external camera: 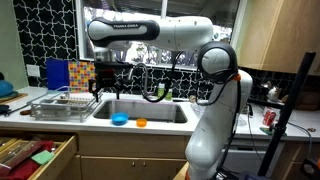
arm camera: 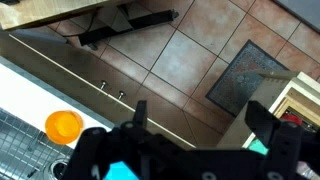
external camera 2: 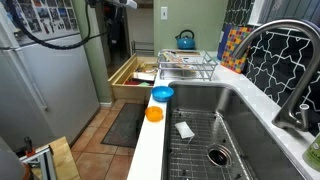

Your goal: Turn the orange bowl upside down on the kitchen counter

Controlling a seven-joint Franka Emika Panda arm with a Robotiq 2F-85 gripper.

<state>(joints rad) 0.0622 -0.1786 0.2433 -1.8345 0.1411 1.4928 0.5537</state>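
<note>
The orange bowl (external camera: 141, 122) sits open side up on the front strip of the kitchen counter (external camera: 160, 127), in front of the sink. It shows in both exterior views (external camera 2: 154, 113) and at the lower left of the wrist view (arm camera: 63, 126). A blue bowl (external camera: 120, 120) stands just beside it (external camera 2: 162, 94); in the wrist view it (arm camera: 125, 172) is partly hidden behind the gripper. My gripper (external camera: 103, 72) is open and empty, high above the counter and off to the blue bowl's side (arm camera: 200, 120).
A wire dish rack (external camera: 62, 105) stands on the counter beside the sink (external camera 2: 188, 68). A tall faucet (external camera: 150, 80) rises behind the basin (external camera 2: 290, 60). A drawer (external camera 2: 130, 80) below the counter is pulled open. A red can (external camera: 267, 118) stands at the far end.
</note>
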